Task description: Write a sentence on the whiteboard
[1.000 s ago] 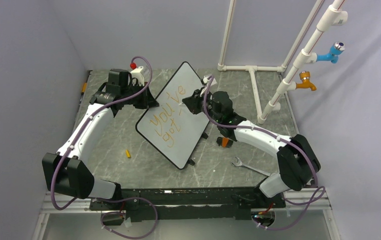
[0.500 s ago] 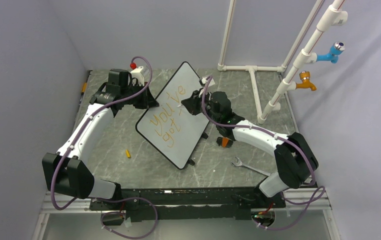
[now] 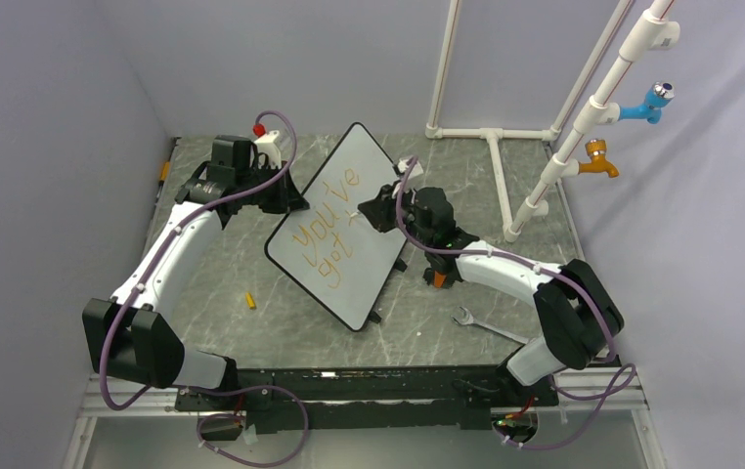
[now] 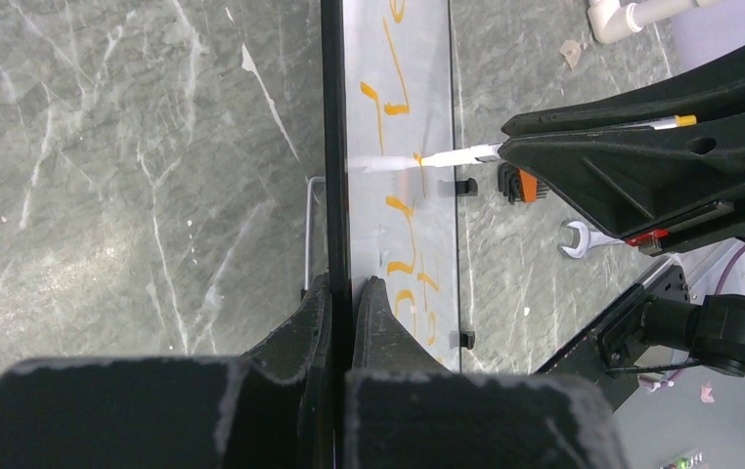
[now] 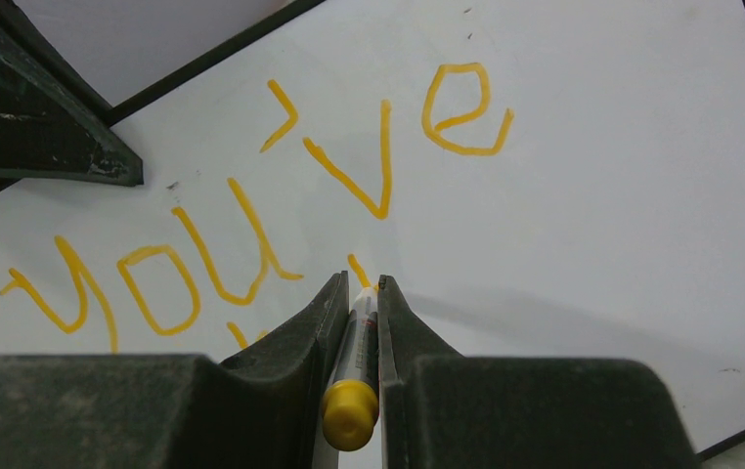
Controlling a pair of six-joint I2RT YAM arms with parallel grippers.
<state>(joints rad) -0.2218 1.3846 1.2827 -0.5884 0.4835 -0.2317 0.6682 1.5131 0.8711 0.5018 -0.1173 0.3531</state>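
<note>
In the top view the whiteboard [image 3: 354, 259] is sitting cornerwise in the middle of the worktop [image 3: 241, 264], its face turning up toward the camera. The sentence [image 3: 325, 227] is reading "You've" over "got" in orange. The left claw [image 3: 293, 203] is meeting the board's left rim. The right claw [image 3: 367, 207] is hanging over the board's right part, just past "ve". A wrench [image 3: 486, 324], a small yellow piece [image 3: 249, 300] and an orange-and-black piece [image 3: 438, 278] are lying on the worktop off the board.

In the left wrist view the left claw is clamping the board's black rim, one finger pressing on each face. A marker [image 4: 452, 156] is reaching in from the right claw, its tip meeting the white face among the orange strokes.

In the right wrist view the right claw is pinching the marker tight, with its yellow end facing the camera. The tip is touching the board just below "ve", beside a short orange stroke.
</note>
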